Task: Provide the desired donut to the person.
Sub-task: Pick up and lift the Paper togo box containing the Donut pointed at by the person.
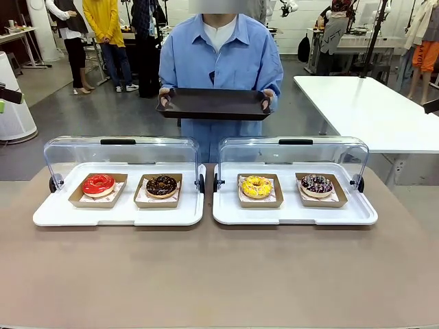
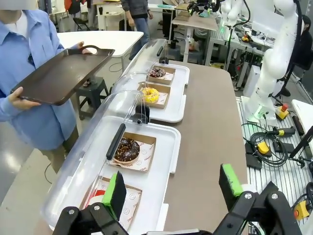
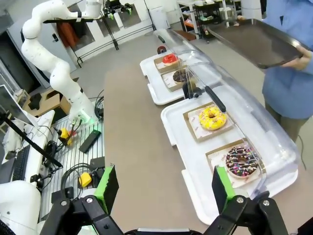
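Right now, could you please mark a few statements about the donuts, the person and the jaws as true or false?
1. The person holds a dark tray in both hands. True.
2. The red donut lies on that dark tray. False: it sits in the left white tray, beside the chocolate donut.
3. The yellow donut shares the right white tray with the sprinkled donut. True.
4. The left arm's jaws are shut. False: they stand open, holding nothing.
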You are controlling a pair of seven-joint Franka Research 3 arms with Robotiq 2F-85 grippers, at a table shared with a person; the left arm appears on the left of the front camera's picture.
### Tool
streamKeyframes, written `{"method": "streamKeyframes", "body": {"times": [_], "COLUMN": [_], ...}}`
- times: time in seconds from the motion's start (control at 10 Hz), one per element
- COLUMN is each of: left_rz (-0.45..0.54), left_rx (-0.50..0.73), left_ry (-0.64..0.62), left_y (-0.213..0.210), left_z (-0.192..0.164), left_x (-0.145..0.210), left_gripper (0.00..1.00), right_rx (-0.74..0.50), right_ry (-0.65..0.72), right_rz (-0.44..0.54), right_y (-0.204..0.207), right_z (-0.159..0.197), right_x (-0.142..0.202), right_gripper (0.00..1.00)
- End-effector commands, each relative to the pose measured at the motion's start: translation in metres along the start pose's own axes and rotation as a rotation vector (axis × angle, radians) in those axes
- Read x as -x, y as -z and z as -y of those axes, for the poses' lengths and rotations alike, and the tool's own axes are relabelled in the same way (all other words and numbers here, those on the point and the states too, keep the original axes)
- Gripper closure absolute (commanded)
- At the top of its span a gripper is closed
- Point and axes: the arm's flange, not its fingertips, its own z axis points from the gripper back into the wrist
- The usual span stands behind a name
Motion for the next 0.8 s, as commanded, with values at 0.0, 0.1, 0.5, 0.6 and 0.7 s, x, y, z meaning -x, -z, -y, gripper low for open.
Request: {"method": "streamKeyframes", "body": {"times": [0.0, 0.1, 0.5, 0.6, 0.7], "left_rz": [0.017, 0.000, 0.000, 0.000, 0.000], "left_rx": [-0.011, 0.000, 0.000, 0.000, 0.000], "left_ry": [0.026, 0.000, 0.000, 0.000, 0.000], "left_y": [-0.0015, 0.0000, 0.0000, 0.0000, 0.0000], "left_z": [0.0023, 0.0000, 0.0000, 0.0000, 0.0000], "left_x": [-0.0007, 0.0000, 0.0000, 0.0000, 0.0000], "left_gripper": [0.00, 0.00, 0.00, 0.00, 0.00], "right_rx": [-0.016, -0.015, -0.001, -0.001, -0.001], "right_ry": [-0.020, -0.022, 0.001, 0.001, 0.001], "right_rz": [-0.024, -0.035, -0.002, -0.002, -0.002], "right_y": [-0.0026, -0.0002, 0.0004, 0.0004, 0.0004], "right_z": [0.0036, 0.0034, 0.0003, 0.0003, 0.0003], "right_x": [-0.0016, -0.0050, 0.0004, 0.0004, 0.0004], "right_gripper": [0.00, 0.00, 0.00, 0.00, 0.00]}}
